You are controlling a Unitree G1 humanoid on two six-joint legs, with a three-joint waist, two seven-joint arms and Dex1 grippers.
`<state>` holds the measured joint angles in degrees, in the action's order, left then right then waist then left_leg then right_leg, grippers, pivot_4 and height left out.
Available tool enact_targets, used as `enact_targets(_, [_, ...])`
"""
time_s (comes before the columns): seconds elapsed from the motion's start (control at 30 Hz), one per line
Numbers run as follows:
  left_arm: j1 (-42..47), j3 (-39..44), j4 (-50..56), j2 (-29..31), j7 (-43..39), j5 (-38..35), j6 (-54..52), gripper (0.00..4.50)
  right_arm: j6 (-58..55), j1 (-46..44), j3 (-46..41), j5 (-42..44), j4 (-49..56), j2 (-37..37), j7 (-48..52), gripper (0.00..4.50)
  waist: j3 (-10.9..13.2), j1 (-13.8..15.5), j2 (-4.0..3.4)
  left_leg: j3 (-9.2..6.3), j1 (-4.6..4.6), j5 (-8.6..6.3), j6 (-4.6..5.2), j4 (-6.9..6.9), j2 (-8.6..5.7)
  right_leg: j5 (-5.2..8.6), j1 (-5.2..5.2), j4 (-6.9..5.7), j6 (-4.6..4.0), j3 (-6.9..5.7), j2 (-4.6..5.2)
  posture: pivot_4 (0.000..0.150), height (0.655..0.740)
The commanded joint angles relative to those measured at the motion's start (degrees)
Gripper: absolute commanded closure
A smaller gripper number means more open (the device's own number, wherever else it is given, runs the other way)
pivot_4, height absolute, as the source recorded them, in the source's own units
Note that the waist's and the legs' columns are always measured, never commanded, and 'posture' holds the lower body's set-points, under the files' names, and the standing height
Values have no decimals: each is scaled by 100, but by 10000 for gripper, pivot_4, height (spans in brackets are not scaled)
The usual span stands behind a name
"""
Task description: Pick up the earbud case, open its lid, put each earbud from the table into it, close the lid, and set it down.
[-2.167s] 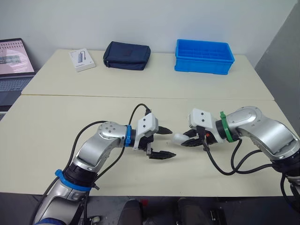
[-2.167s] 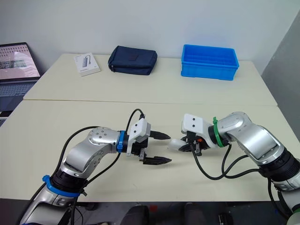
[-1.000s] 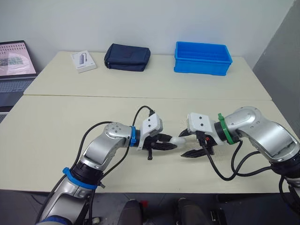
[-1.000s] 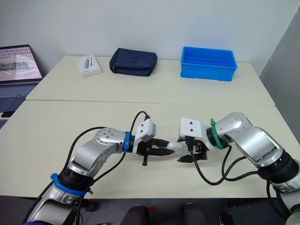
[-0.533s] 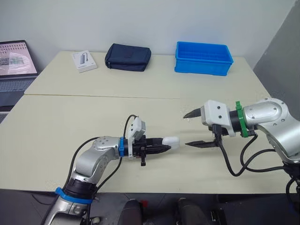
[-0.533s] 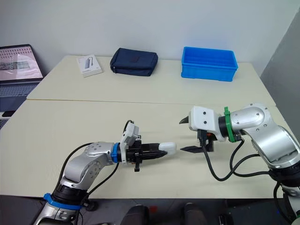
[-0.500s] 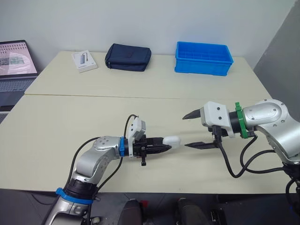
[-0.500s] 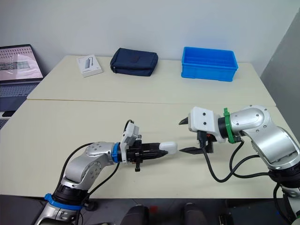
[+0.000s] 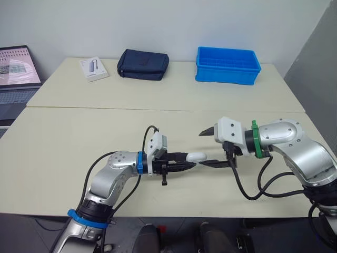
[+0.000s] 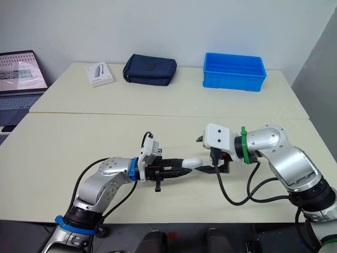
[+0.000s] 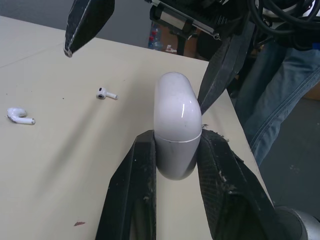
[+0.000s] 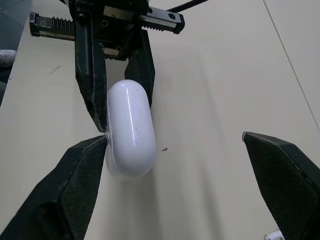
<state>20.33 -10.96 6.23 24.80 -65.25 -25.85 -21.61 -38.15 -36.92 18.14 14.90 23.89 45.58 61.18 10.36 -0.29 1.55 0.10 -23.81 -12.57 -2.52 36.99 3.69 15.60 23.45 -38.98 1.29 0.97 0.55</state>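
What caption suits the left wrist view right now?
Left fingers clamp the closed earbud case between the open right fingers; two earbuds lie on the table.

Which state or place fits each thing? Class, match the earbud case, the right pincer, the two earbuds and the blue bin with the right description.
Things:
1. earbud case
2. right pincer
3. two earbuds
4. blue bin

Descriptions:
A. lying loose on the table
B. open, fingers spread to either side of the case
C. at the table's far edge, on the robot's right
D. lid shut, clamped in the left pincer

Pairs: 1-D, 2-B, 3-A, 4-C.
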Motion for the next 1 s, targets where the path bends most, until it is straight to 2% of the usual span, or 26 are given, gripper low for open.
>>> enact_targets(0.03, [-43, -147, 261, 71, -162, 64, 213, 37226, -82, -236, -141, -27, -26, -52, -88, 0, 0, -1, 0, 1, 0, 0, 0, 0, 0, 0, 0, 0, 0, 0, 0, 1500, 7357])
enact_targets(0.4, [-61, -195, 180, 152, -206, 193, 462, 37227, -509, -392, -375, 345, 63, -79, -30, 0, 0, 1, 0, 1, -1, 0, 0, -1, 0, 0, 1, 1, 0, 0, 1, 1500, 7357])
enact_targets(0.63, [-79, 342, -125, -123, 571, 219, 722, 37227, -333, 103, -1175, 697, 258, 207, -49, 0, -1, 13, 1, 1, -3, 0, 0, 0, 0, 0, -1, 3, 0, -1, 2, 1500, 7357])
enact_targets(0.77, [-116, 761, -278, -321, 1148, 217, 906, 37226, 440, 1209, -2316, 641, 244, 104, -523, 0, -1, 33, 2, 1, -2, 0, 0, 0, 0, 0, -2, 3, 0, 0, 2, 1500, 7357])
enact_targets(1.0, [-132, 1119, -504, -419, 1710, 365, 1309, 37227, 967, 3646, -4270, 902, 415, -43, -597, 0, -2, 43, 3, 0, 0, 0, 0, -3, -3, 1, -11, 9, 2, -2, 5, 1500, 7357])
